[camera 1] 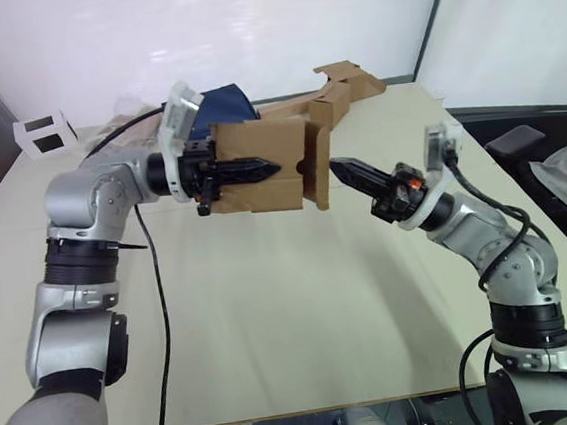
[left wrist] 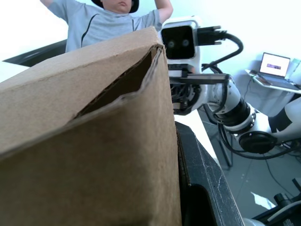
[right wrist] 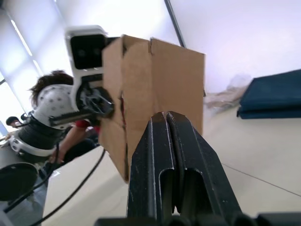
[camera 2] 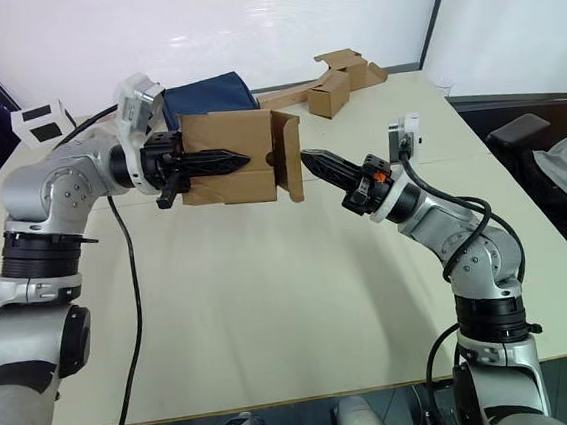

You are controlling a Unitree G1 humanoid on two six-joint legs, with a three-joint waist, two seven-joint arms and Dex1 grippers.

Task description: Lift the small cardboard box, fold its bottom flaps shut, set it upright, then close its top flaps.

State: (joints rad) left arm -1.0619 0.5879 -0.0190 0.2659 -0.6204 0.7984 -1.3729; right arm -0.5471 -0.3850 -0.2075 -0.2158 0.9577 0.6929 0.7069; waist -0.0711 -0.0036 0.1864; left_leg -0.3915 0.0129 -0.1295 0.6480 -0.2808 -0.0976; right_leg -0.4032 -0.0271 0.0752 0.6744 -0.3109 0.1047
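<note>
Overhead, in the left eye view, the small cardboard box (camera 1: 259, 167) hangs above the table (camera 1: 273, 314), lying on its side, with the left gripper (camera 1: 244, 168) clenched on its near wall, black fingers pointing toward the robot's right. The box's flapped end faces that way too, and the right gripper (camera 1: 352, 174) sits just beside those bottom flaps (camera 1: 317, 164), tip aimed at them, apart by a small gap.

From the right eye view, the same line-up reads clearly: the right gripper (camera 2: 319, 162) is pressed shut and empty, level with the box's open end.

Seen from the left wrist, the box wall (left wrist: 84, 136) runs along that gripper's finger (left wrist: 202, 188).

From the right wrist, its fingers (right wrist: 155, 174) are closed together, pointing straight at the partly folded flaps (right wrist: 141, 84). The right arm seems best placed to push them.
</note>
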